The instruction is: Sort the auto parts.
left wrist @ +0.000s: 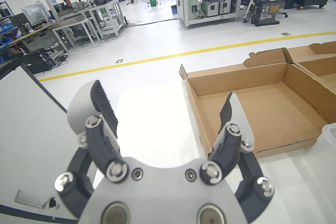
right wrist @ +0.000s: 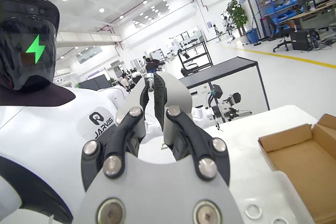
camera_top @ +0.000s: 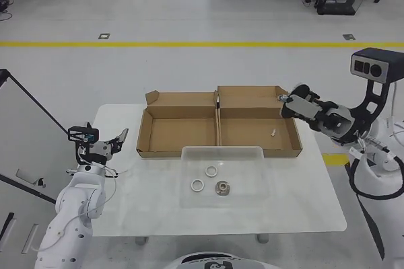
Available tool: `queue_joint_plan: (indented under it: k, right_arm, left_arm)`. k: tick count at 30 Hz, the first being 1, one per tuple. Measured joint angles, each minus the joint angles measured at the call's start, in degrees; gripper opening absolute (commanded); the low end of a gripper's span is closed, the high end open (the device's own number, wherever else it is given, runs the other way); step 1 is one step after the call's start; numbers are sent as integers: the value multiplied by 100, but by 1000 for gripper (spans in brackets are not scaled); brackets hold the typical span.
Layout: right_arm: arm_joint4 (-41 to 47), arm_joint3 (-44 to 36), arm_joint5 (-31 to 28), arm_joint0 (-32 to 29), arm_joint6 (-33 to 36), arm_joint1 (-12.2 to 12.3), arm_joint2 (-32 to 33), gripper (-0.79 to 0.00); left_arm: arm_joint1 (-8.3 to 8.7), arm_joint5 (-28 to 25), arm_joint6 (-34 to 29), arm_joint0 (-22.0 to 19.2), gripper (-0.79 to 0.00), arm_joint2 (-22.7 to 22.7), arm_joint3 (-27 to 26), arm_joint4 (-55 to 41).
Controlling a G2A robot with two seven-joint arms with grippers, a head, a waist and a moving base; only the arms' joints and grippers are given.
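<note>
We see the right gripper (right wrist: 151, 79) pinched tight on a small threaded metal bolt (right wrist: 150, 83), at the far right corner of the right cardboard box (camera_top: 246, 131). A small white screw (camera_top: 273, 132) lies inside that box. The left cardboard box (camera_top: 178, 131) sits touching it. Just near of both, a clear plastic tray (camera_top: 246, 168) holds two white rings (camera_top: 198, 186) and a metal bearing (camera_top: 221, 187). The left gripper (left wrist: 162, 93) is spread wide, gripping nothing, over the left edge of the table (camera_top: 303, 195).

White table (camera_top: 303, 191), two cardboard boxes (camera_top: 178, 131) (camera_top: 246, 131), clear tray (camera_top: 246, 171).
</note>
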Motion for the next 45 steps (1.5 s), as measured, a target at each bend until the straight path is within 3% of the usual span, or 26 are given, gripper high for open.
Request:
queue_joint_plan:
  k: [8, 14, 27, 37, 45]
  right_arm:
    - [-139, 1109, -53, 1447, 625, -77, -623, -785]
    - [-1202, 1856, -35, 2201, 1162, -98, -1048, -785]
    - [-4402, 2175, 157, 1932, 1337, 24, -1340, -785]
    - [-5016, 2492, -13, 2588, 2148, -21, -2103, -785]
    - [-5642, 3200, 188, 3498, 2360, -123, -3432, -785]
  left_arm:
    - [0, 0, 0, 0, 0, 0, 0, 0]
    - [0, 0, 0, 0, 0, 0, 0, 0]
    - [0, 0, 0, 0, 0, 0, 0, 0]
    - [0, 0, 0, 0, 0, 0, 0, 0]
    - [0, 0, 0, 0, 0, 0, 0, 0]
